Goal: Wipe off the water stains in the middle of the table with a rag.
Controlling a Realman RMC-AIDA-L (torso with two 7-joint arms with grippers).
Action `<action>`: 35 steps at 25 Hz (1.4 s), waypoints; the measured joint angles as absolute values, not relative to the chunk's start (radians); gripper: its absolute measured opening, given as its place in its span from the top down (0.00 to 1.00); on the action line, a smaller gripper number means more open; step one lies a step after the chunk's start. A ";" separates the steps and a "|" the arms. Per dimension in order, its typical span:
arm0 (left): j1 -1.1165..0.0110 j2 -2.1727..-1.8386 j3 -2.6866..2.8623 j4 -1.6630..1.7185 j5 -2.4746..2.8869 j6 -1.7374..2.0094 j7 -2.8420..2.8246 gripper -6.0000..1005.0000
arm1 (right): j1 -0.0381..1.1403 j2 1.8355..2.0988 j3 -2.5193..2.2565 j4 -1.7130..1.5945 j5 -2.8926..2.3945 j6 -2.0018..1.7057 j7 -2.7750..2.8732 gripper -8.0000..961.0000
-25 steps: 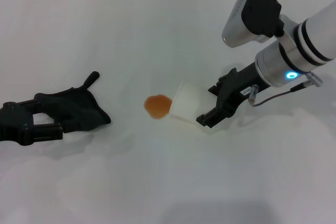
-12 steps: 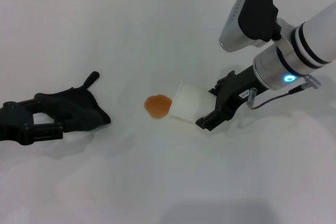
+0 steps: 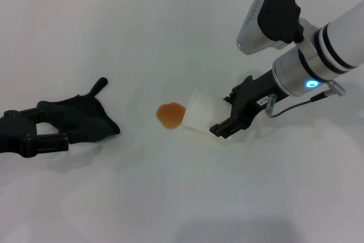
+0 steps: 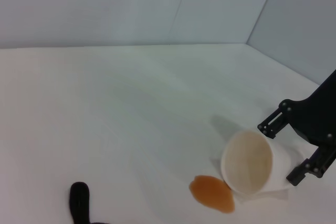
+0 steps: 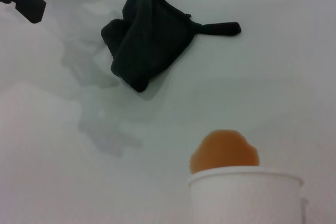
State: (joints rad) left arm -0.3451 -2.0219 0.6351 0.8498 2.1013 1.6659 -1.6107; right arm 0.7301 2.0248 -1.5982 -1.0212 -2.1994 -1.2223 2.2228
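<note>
White worktop [image 3: 170, 197]. Head view: orange water stains [image 3: 170, 114] at centre, tipped paper cup [image 3: 198, 115] touching them, right gripper [image 3: 223, 119] fingers closing on cup. Rag [image 3: 79, 118] on the left, left gripper [image 3: 48, 126] fingers spread at it.
Left wrist: cup mouth [image 4: 247, 162] beside stain [image 4: 212, 193].
Right wrist: rag [image 5: 149, 35] well apart from stain [image 5: 224, 150].

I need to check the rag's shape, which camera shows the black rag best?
The right wrist view: the whole rag, folds and tail, lies unobstructed on the table. The head view shows it partly behind the left gripper. The left wrist view catches only its tail.
</note>
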 joint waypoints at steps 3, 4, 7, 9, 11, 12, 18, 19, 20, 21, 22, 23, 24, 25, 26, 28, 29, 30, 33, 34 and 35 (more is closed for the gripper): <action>-0.345 -2.022 0.635 0.850 2.101 1.666 -1.611 0.12 | 0.730 2.024 -1.598 -1.021 -2.197 -1.222 2.223 0.25; -0.345 -2.022 0.635 0.850 2.101 1.666 -1.611 0.12 | 0.730 2.023 -1.598 -1.021 -2.197 -1.222 2.223 0.26; -0.345 -2.022 0.635 0.850 2.101 1.666 -1.611 0.12 | 0.729 2.022 -1.597 -1.027 -2.197 -1.223 2.223 0.29; -0.345 -2.022 0.635 0.850 2.102 1.666 -1.611 0.12 | 0.726 2.020 -1.593 -1.037 -2.196 -1.227 2.223 0.30; -0.345 -2.022 0.635 0.850 2.102 1.666 -1.611 0.12 | 0.723 2.018 -1.592 -1.044 -2.196 -1.229 2.223 0.31; -0.345 -2.022 0.635 0.850 2.102 1.666 -1.611 0.12 | 0.723 2.018 -1.592 -1.045 -2.195 -1.229 2.223 0.31; -0.345 -2.022 0.635 0.850 2.102 1.666 -1.611 0.12 | 0.715 2.016 -1.569 -1.073 -2.195 -1.242 2.222 0.34; -0.345 -2.021 0.635 0.850 2.102 1.666 -1.611 0.12 | 0.703 2.016 -1.552 -1.094 -2.195 -1.244 2.219 0.35; -0.345 -2.021 0.635 0.850 2.102 1.666 -1.611 0.12 | 0.693 2.015 -1.539 -1.112 -2.195 -1.245 2.217 0.36; -0.345 -2.021 0.635 0.850 2.102 1.666 -1.611 0.12 | 0.673 2.016 -1.520 -1.142 -2.193 -1.245 2.211 0.37; -0.345 -2.021 0.635 0.850 2.102 1.666 -1.611 0.12 | 0.655 2.016 -1.506 -1.169 -2.186 -1.241 2.203 0.37; -0.345 -2.021 0.635 0.850 2.102 1.666 -1.611 0.12 | 0.632 2.016 -1.491 -1.193 -2.177 -1.236 2.191 0.38; -0.345 -2.021 0.635 0.850 2.102 1.666 -1.611 0.12 | 0.610 2.016 -1.473 -1.214 -2.153 -1.227 2.171 0.39; -0.345 -2.020 0.635 0.850 2.102 1.666 -1.611 0.12 | 0.590 2.016 -1.456 -1.227 -2.129 -1.221 2.148 0.39; -0.345 -2.020 0.635 0.850 2.102 1.666 -1.611 0.12 | 0.567 2.016 -1.432 -1.238 -2.089 -1.213 2.117 0.39; -0.345 -2.020 0.635 0.850 2.102 1.666 -1.611 0.12 | 0.527 2.015 -1.387 -1.246 -1.999 -1.201 2.041 0.40; -0.345 -2.020 0.635 0.850 2.102 1.666 -1.611 0.12 | 0.499 2.016 -1.362 -1.246 -1.931 -1.197 1.983 0.40; -0.345 -2.019 0.635 0.850 2.102 1.666 -1.611 0.12 | 0.478 2.016 -1.341 -1.243 -1.877 -1.195 1.934 0.40; -0.347 -2.018 0.635 0.850 2.101 1.666 -1.611 0.12 | 0.427 2.015 -1.289 -1.209 -1.755 -1.194 1.813 0.41; -0.348 -2.018 0.635 0.850 2.102 1.666 -1.611 0.12 | 0.412 2.014 -1.272 -1.184 -1.715 -1.195 1.774 0.41; -0.349 -2.018 0.635 0.850 2.101 1.666 -1.611 0.12 | 0.400 2.014 -1.257 -1.152 -1.670 -1.198 1.734 0.41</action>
